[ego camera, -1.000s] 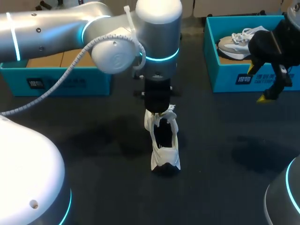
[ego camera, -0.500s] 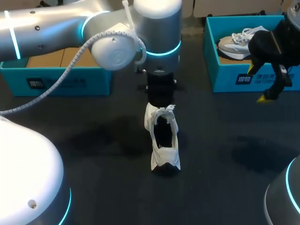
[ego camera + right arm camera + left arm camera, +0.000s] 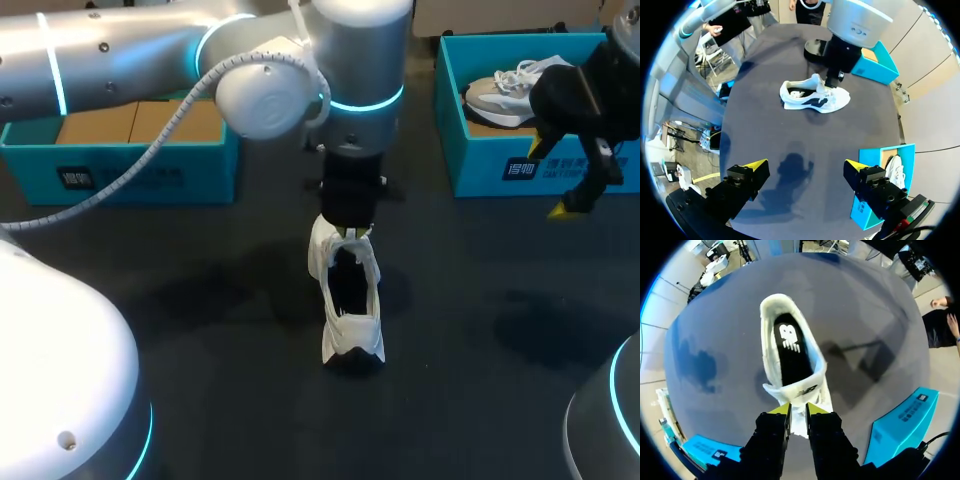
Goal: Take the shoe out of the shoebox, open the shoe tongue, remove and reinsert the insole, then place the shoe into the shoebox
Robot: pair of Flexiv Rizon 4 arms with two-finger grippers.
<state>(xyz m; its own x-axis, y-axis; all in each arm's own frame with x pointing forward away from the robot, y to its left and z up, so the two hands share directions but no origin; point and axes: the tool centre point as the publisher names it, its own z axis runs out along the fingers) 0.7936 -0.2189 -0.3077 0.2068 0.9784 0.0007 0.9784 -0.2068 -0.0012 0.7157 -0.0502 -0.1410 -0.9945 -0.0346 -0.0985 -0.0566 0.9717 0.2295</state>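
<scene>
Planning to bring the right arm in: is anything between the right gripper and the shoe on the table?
Nothing visible: bare table lies between the right gripper and the shoe. The left gripper is over the shoe, not in between.

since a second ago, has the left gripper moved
Yes. In the head view the left gripper has shifted slightly toward the view's right, measured against the shoe, which has stayed in place on the table.

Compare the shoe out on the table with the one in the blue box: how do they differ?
The table shoe is white with dark side panels and stands on its sole on the dark table; the boxed shoe looks greyer and rests inside the blue shoebox. The left gripper is at the table shoe's tongue; no gripper touches the boxed shoe. Both are pale lace-up trainers.
</scene>
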